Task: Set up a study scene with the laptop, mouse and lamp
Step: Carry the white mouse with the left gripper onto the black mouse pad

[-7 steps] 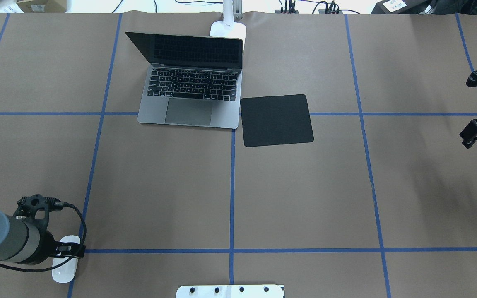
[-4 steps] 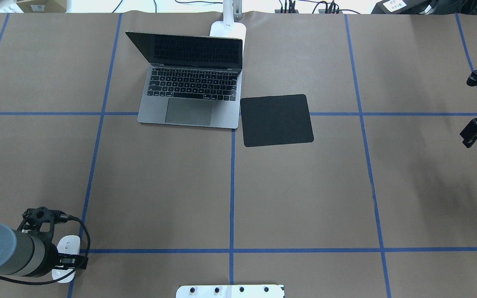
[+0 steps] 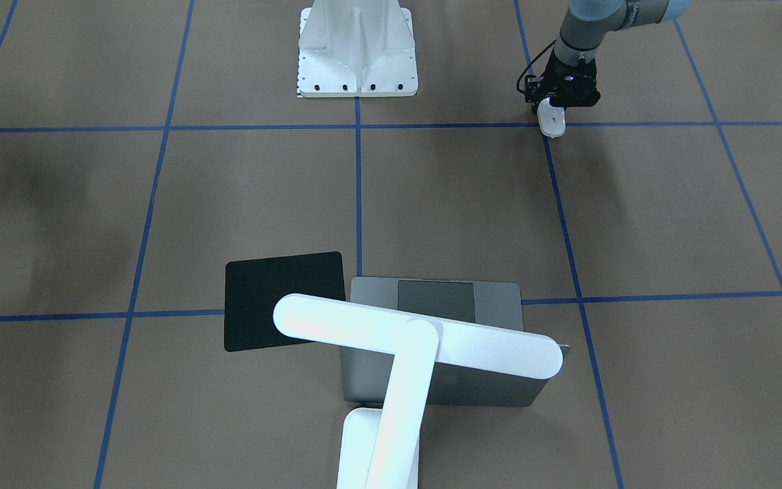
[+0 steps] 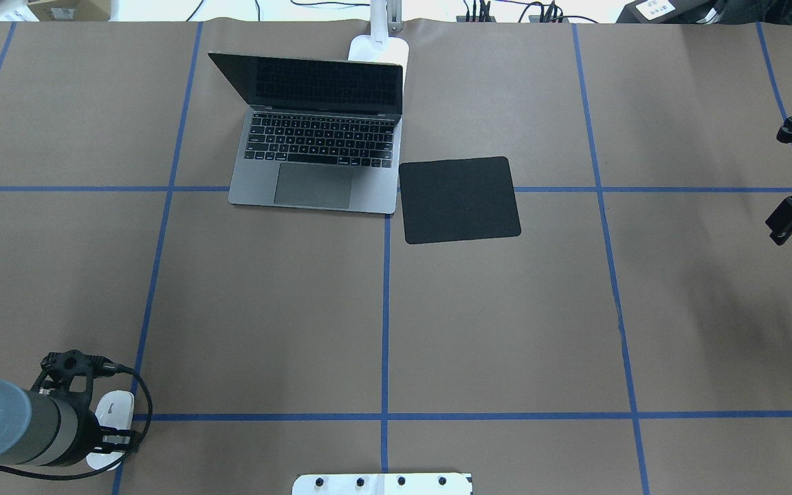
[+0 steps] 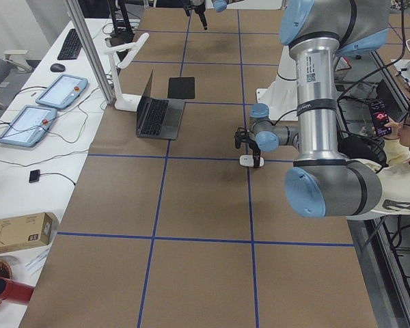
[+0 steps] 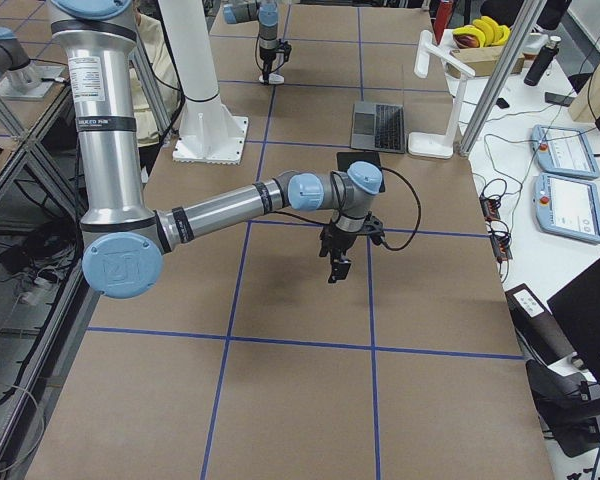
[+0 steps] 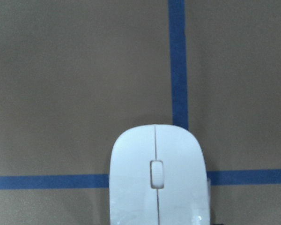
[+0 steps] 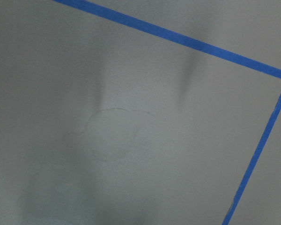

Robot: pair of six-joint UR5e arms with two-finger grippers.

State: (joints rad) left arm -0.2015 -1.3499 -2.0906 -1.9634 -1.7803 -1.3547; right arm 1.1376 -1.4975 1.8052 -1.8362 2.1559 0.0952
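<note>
The small glossy white oval mouse is at the near left corner of the brown paper-covered table. It lies over a crossing of blue tape lines, well apart from the open space-grey metal laptop on the far side. Its long axis runs away from my base, almost along one tape line, and the scroll-wheel end points toward the far edge. My left gripper straddles its rear half, jaws partly open and still closing around its two long sides. The mouse still rests on the paper. My right gripper hangs over bare paper at my right. Its jaws stand wide open.
</note>
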